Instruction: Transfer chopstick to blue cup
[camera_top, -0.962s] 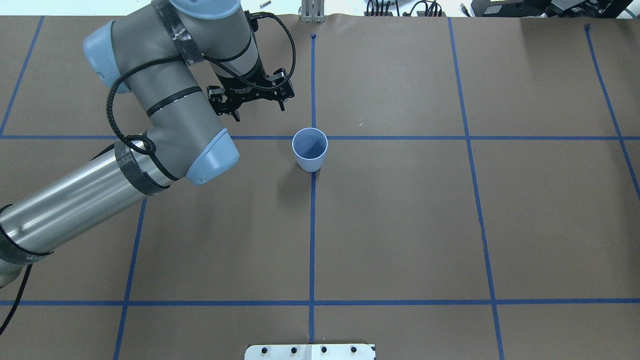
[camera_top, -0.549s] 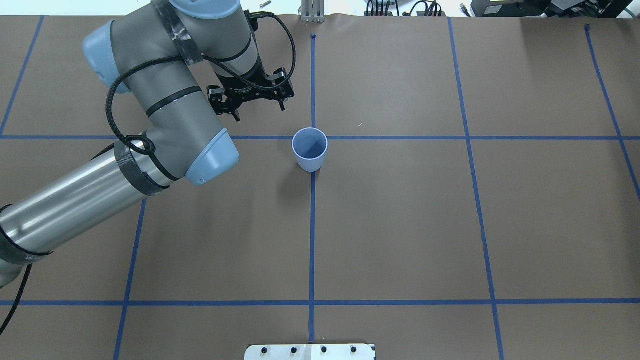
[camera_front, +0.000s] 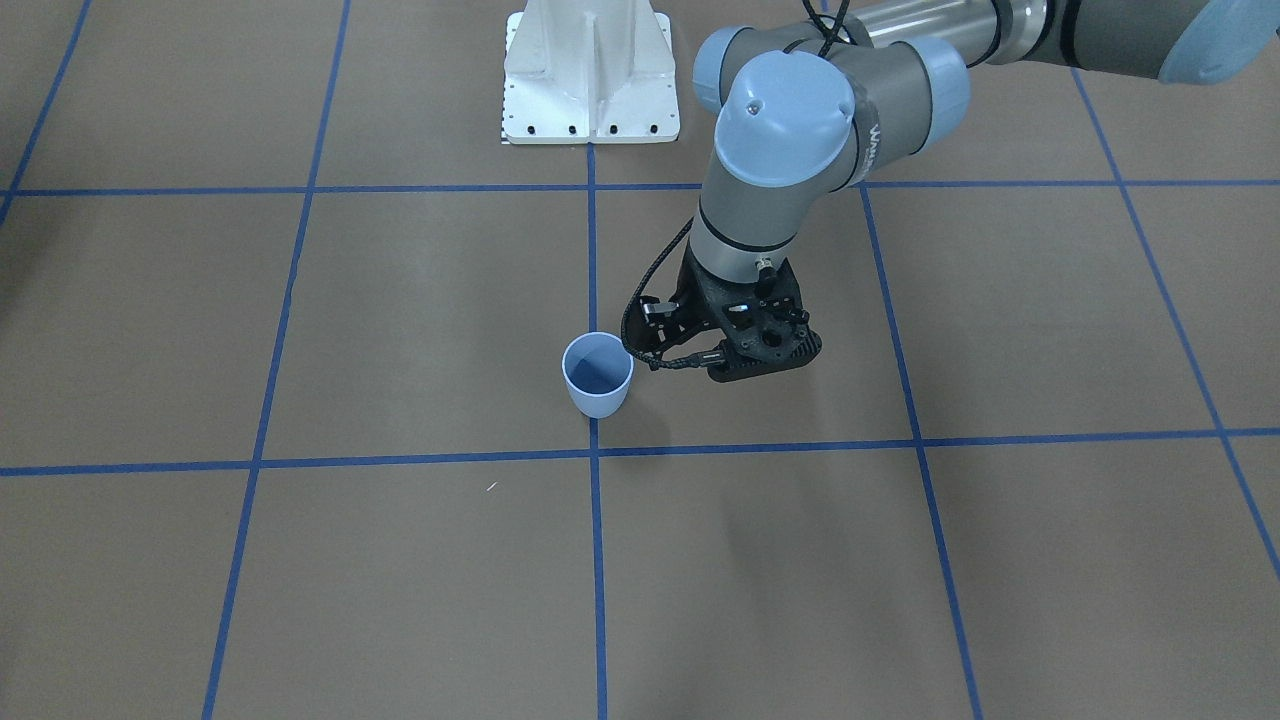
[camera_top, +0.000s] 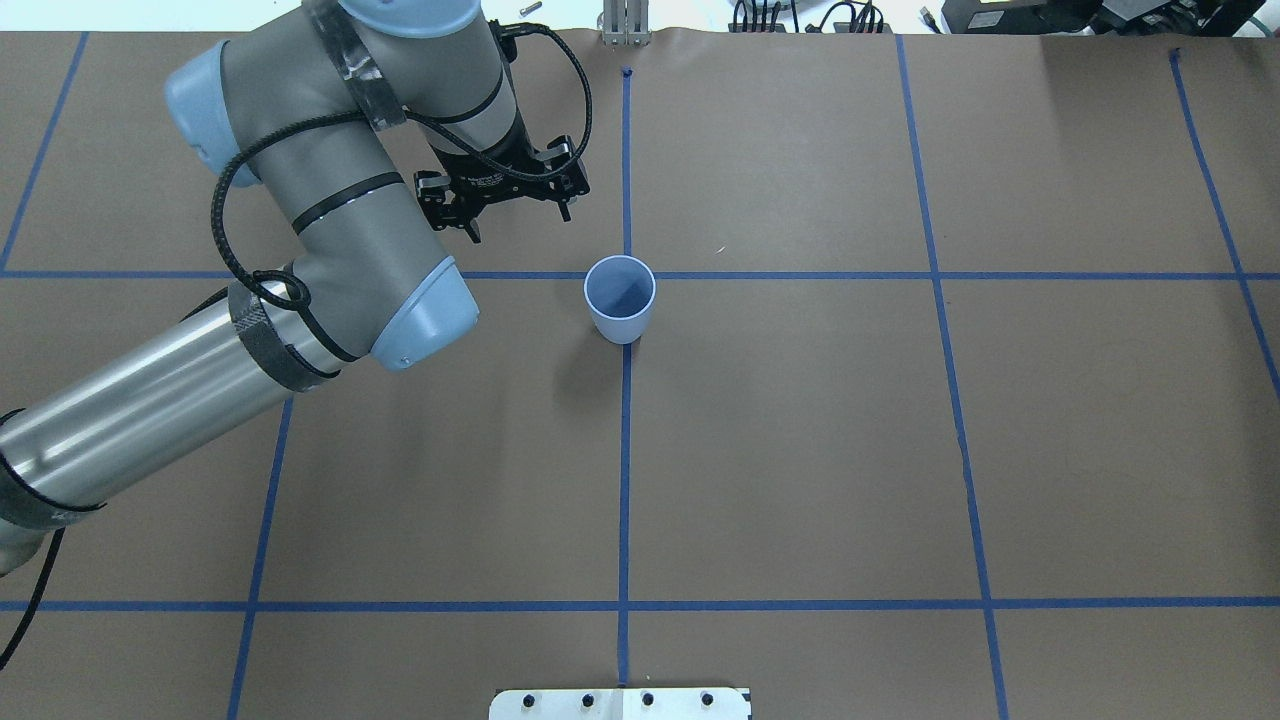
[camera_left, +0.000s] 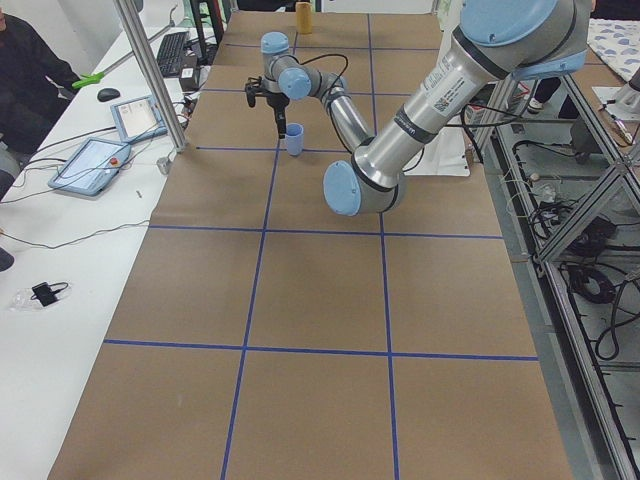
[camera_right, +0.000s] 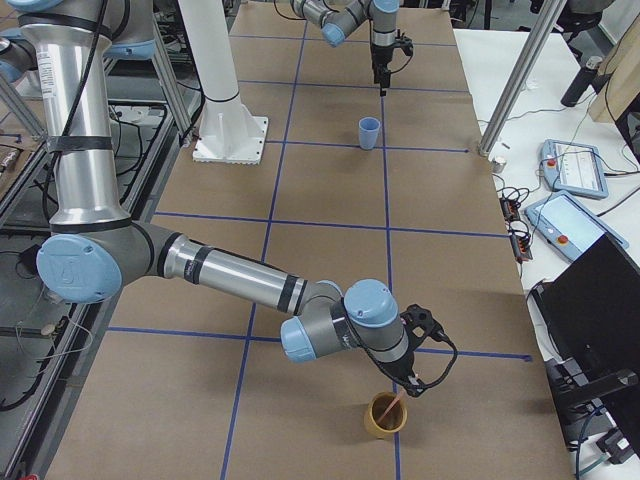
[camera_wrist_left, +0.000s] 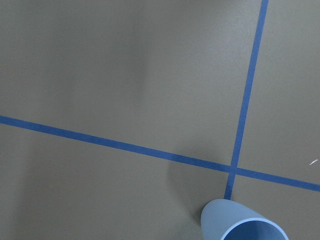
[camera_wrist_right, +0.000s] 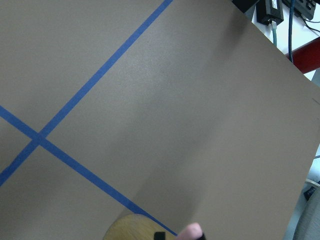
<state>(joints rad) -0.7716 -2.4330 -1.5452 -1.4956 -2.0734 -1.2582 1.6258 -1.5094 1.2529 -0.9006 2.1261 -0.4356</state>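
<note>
**Two arms at a taped desk: chopstick in a tan cup, blue cup standing apart**

The desk is covered in brown paper and divided into a grid by blue tape lines. The blue cup stands upright, mouth up, on a tape line, just beside a crossing, near the middle of the desk. Nothing is seen inside it.

The left pincer points downward near the cup, on the robot's left and a little beyond it, without touching it. Its fingers stand apart, and nothing is held between them. The left wrist view shows the cup's rim at the bottom edge.

The chopstick leans in a tan cup at the end of the desk on the robot's right, well apart from the blue cup. The right pincer hangs at the chopstick's upper end. Whether its fingers are clamped on the stick cannot be told. The right wrist view shows only a blurred pink tip and the tan rim at its bottom edge.

A white speck lies on the paper near the blue cup.
</note>
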